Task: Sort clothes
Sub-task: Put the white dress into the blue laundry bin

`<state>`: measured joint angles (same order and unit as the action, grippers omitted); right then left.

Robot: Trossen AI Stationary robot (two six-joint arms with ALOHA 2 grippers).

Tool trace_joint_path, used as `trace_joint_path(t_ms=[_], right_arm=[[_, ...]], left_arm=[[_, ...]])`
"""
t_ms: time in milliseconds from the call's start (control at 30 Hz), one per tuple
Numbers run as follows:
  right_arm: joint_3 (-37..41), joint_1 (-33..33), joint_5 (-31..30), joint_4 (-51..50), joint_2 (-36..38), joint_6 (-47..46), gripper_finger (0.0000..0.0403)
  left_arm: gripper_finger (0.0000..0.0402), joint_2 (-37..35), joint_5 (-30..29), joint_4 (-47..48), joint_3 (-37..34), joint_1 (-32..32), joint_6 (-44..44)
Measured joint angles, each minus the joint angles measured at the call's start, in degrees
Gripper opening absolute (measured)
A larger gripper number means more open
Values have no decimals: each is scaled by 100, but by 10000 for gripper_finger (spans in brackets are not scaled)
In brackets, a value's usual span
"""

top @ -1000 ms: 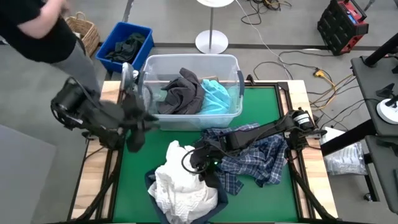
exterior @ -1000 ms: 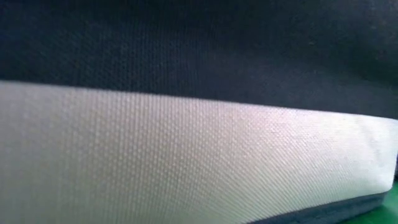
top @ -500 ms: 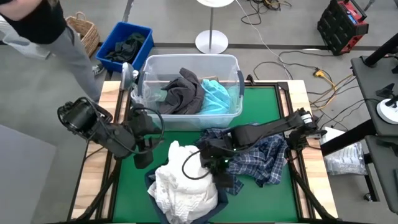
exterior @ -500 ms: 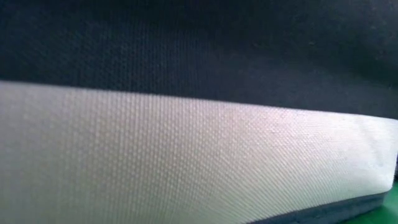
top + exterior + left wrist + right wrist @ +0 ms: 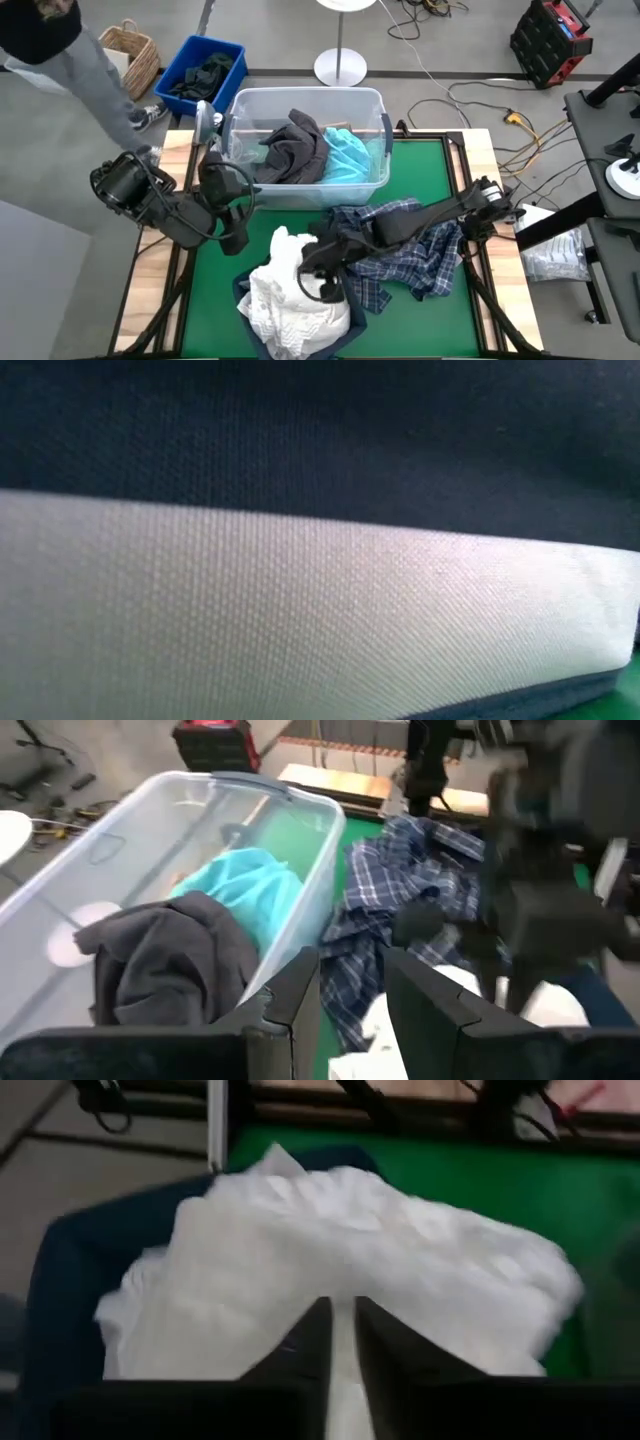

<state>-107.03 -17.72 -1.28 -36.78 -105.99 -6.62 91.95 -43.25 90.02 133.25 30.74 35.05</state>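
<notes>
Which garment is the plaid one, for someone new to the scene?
Start at the clear plastic tub at the green table's far edge. Just in front of it, toward the right arm's side, the plaid shirt lies crumpled. Its blue-and-white checks are the only pattern there.

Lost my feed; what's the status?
Right gripper nearly shut over white clothes. Left gripper apart, empty, beside clear tub. Plaid shirt under right arm.

The high view looks slantwise down on the whole surface (image 5: pixel 400 160). The low view sits pressed against fabric. The left wrist view faces the clear tub (image 5: pixel 200 830), close by. The right wrist view hangs just above the white garments (image 5: pixel 340 1270), shared with the overhead.
</notes>
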Motion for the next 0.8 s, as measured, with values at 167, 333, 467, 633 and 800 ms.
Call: trace_joint_path(t_ms=[167, 333, 467, 633, 800], right_arm=[[1079, -155, 140, 2261, -99, -30, 13], [2060, -336, 200, 3556, -99, -355, 9], [2620, -408, 133, 3624, -97, -403, 9], [3191, -411, 125, 3794, -94, -263, 9], [3647, -409, 4, 3937, -74, 92, 9]], left_arm=[[96, 2, -80, 1, 0, 2, 65], [96, 10, -78, -2, 0, 2, 198], [96, 18, -97, -2, -1, 2, 212], [96, 34, -133, -4, -38, 2, 214], [96, 36, -137, -3, -66, 2, 323]])
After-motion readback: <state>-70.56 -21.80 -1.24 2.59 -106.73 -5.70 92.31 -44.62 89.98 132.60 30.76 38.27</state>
